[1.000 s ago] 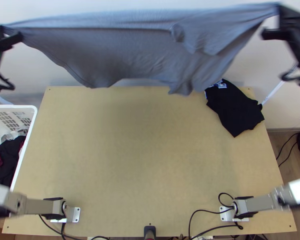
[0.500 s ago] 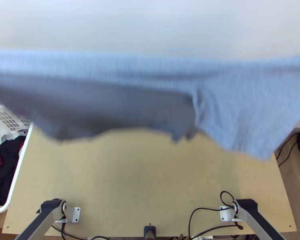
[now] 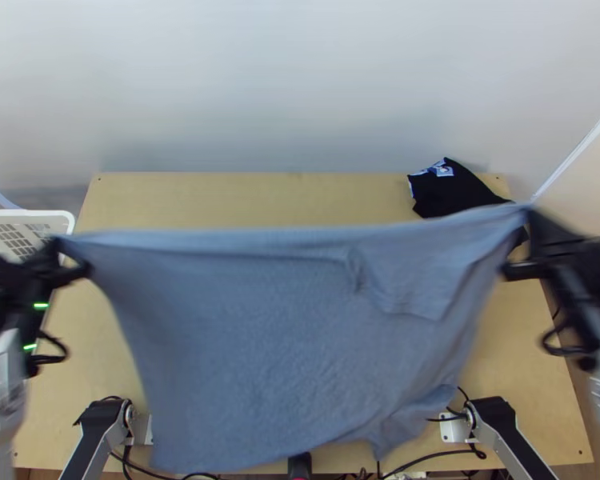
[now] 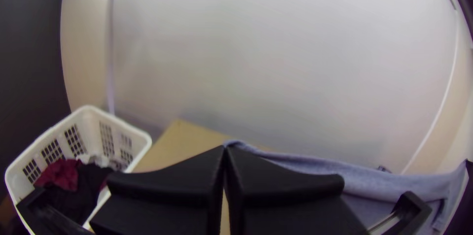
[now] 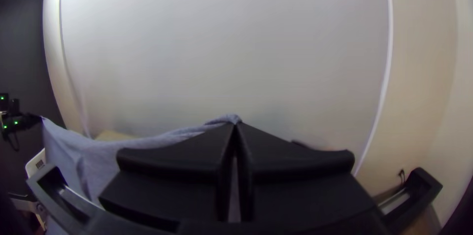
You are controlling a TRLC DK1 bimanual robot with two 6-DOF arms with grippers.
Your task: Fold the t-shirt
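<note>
Blue-grey t-shirt [image 3: 292,344] swings down toward the table's [image 3: 260,200] near edge

Stretched taut along its top between the grippers, it hangs open as a broad sheet, a flap drooping near the right end, lower edge uneven. It hides much of the table and part of the black cloth [image 3: 452,192]; a white basket [image 4: 87,108] of clothes stands beside the table. Left gripper [image 3: 70,254] and right gripper [image 3: 522,238], well apart, each pinch a top corner

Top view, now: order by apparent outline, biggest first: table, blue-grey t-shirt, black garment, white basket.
1. Table
2. T-shirt
3. Black garment and white basket: both partly hidden, too close to rank.
</note>
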